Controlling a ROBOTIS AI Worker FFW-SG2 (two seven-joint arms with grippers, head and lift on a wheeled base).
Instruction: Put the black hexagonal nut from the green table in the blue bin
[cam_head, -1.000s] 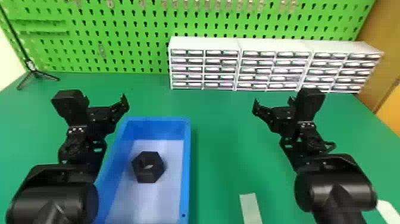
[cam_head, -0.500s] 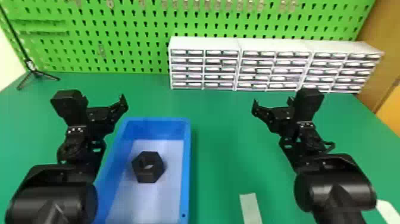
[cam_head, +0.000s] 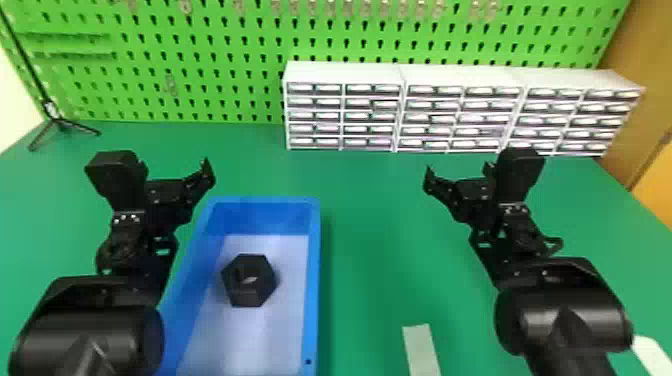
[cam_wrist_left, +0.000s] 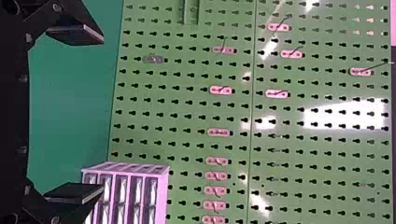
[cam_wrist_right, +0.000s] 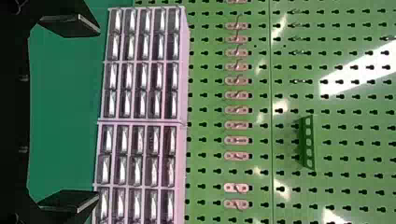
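Note:
The black hexagonal nut (cam_head: 249, 280) lies flat on the pale floor of the blue bin (cam_head: 314, 280), midway between the bin's left and right sides. My left gripper (cam_head: 174, 169) is above the bin's far left corner, beyond the nut and left of it. In the left wrist view, the left gripper (cam_wrist_left: 102, 115) has its fingers wide apart with nothing between them. Well to the right of the bin, my right gripper (cam_head: 458, 174) is over the green table (cam_head: 380, 240). The right gripper (cam_wrist_right: 98, 114) in the right wrist view is also open and holds nothing.
White drawer cabinets (cam_head: 400, 107) stand along the table's back, before a green pegboard (cam_head: 210, 65). A black tripod (cam_head: 62, 124) is at the back left. A pale strip (cam_head: 421, 350) lies near the front, and a white object (cam_head: 652, 352) at the right front.

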